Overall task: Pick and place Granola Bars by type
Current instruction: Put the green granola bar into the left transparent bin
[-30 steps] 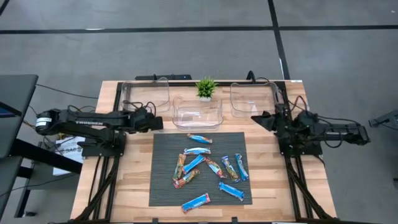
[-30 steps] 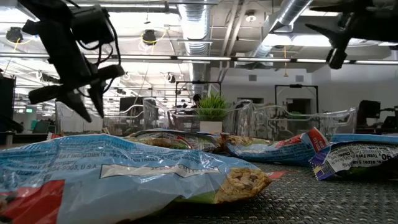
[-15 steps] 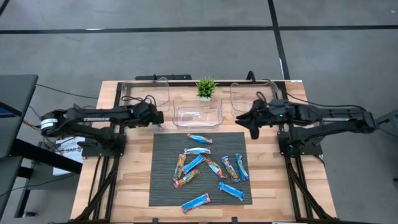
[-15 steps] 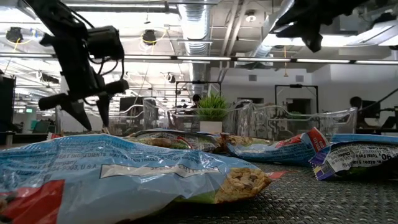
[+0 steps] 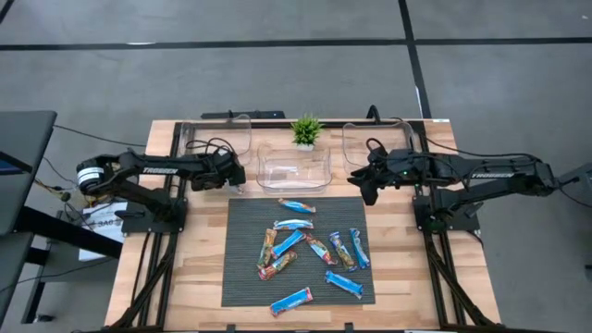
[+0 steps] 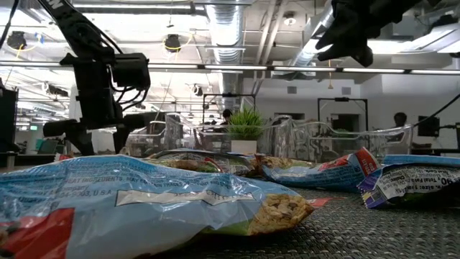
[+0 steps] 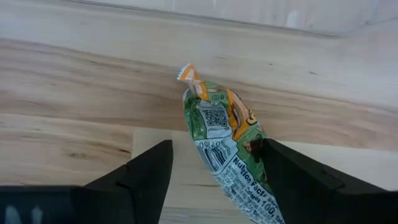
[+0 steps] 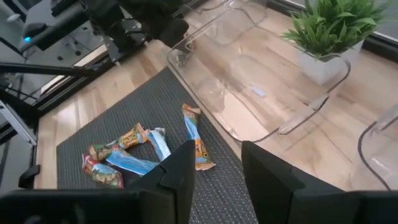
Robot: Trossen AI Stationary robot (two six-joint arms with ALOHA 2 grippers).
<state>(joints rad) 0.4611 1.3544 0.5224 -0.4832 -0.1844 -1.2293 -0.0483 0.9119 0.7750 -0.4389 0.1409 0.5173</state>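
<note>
Several Granola Bars (image 5: 310,245), mostly blue with some red or orange, lie scattered on the dark mat (image 5: 242,277). One green, white and orange bar (image 7: 219,134) lies flat on the bare wood. My left gripper (image 7: 216,146) hangs over it just left of the middle bin, pointing steeply down, open, one finger on each side and one close beside it. My right gripper (image 5: 356,183) hovers high at the middle bin's right, open, with nothing between its fingers (image 8: 217,149).
Three clear plastic bins stand along the far side: left (image 5: 217,139), middle (image 5: 294,166), right (image 5: 375,143). A small potted plant (image 5: 306,129) sits behind the middle bin. Bare wood borders the mat on all sides.
My left gripper has moved toward the middle bin and sunk toward the table, tipping more steeply downward. My right gripper has swung from beside its base toward the table's left, has sunk a little, and now slants forward instead of pointing down; in the last half second it has barely moved.
</note>
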